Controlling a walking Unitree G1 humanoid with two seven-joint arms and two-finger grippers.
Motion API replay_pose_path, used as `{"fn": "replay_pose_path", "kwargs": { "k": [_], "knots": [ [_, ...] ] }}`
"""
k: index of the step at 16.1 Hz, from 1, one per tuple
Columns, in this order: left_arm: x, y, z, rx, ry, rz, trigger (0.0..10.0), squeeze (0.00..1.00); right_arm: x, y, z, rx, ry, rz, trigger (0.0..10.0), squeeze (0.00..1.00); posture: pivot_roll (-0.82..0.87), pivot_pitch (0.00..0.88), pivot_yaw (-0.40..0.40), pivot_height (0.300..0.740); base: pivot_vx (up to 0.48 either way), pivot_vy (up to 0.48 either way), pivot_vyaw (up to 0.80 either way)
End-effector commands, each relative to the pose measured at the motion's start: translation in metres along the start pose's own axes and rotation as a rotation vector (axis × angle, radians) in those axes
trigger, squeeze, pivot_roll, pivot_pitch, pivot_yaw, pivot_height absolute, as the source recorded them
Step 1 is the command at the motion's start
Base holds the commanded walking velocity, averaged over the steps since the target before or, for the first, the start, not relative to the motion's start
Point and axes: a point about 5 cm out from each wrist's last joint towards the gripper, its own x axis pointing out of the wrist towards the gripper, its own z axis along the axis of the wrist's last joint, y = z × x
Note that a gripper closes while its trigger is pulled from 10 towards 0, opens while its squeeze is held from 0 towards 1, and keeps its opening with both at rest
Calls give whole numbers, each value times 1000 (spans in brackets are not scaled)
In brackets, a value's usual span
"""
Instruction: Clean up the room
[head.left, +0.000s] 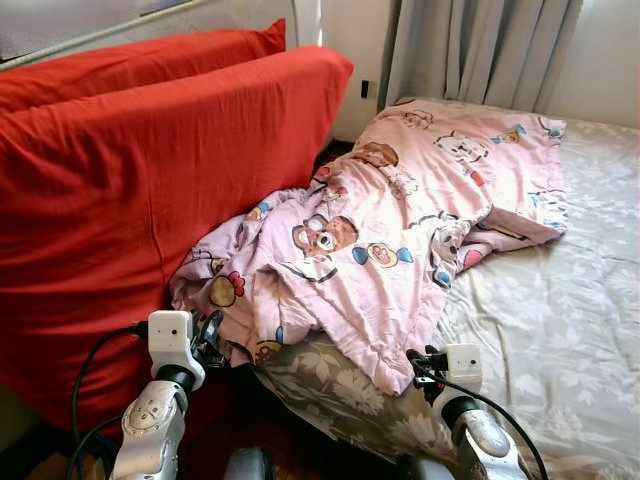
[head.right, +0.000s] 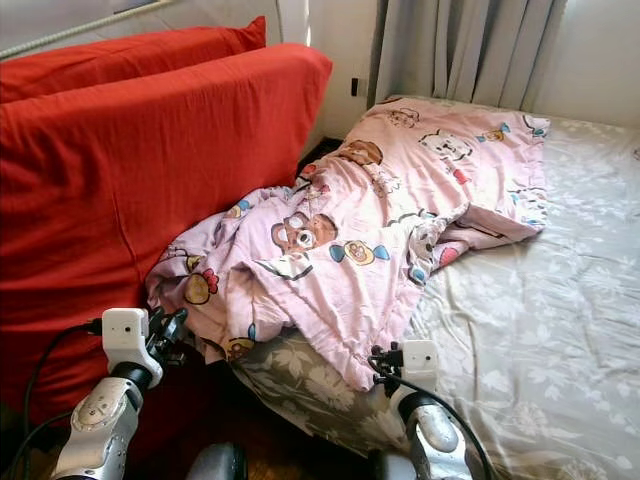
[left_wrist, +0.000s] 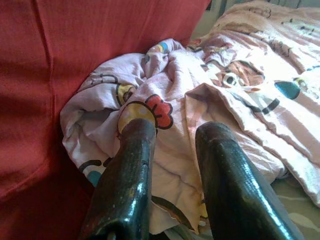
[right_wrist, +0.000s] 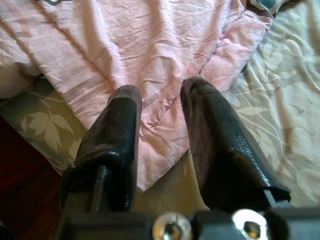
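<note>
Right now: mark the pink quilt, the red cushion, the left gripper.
pink quilt (head.left: 400, 215), left eye view, middle of the spread part.
red cushion (head.left: 130, 190), left eye view, front face.
left gripper (left_wrist: 172, 142), left wrist view, between fingertips.

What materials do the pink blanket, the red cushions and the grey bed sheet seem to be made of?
Pink blanket: probably a thin padded cotton or polyester quilt; matte, with stitched lines, soft creases and printed cartoon figures.
Red cushions: woven fabric covers, likely cotton; matte, with a visible seam and slack wrinkles.
Grey bed sheet: smooth woven cloth, perhaps a cotton blend; pale leaf print, faint sheen.
</note>
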Motion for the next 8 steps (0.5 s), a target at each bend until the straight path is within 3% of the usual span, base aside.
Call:
{"fn": "replay_pose_path", "kwargs": {
  "k": [1, 6, 8],
  "knots": [
    [-1, 5, -1, 5, 18, 16, 10000, 0, 2, 5, 1, -3, 1, 15, 10000, 0, 70, 0, 9, 605, 0, 0, 800],
    [-1, 5, -1, 5, 20, 13, 10000, 0, 3, 5, 1, 3, 2, 14, 10000, 0, 68, 0, 11, 605, 0, 0, 724],
    [-1, 4, -1, 4, 21, 10, 10000, 0, 2, 6, 0, 3, 4, 16, 10000, 0, 69, 0, 13, 605, 249, 0, 291]
  ]
}}
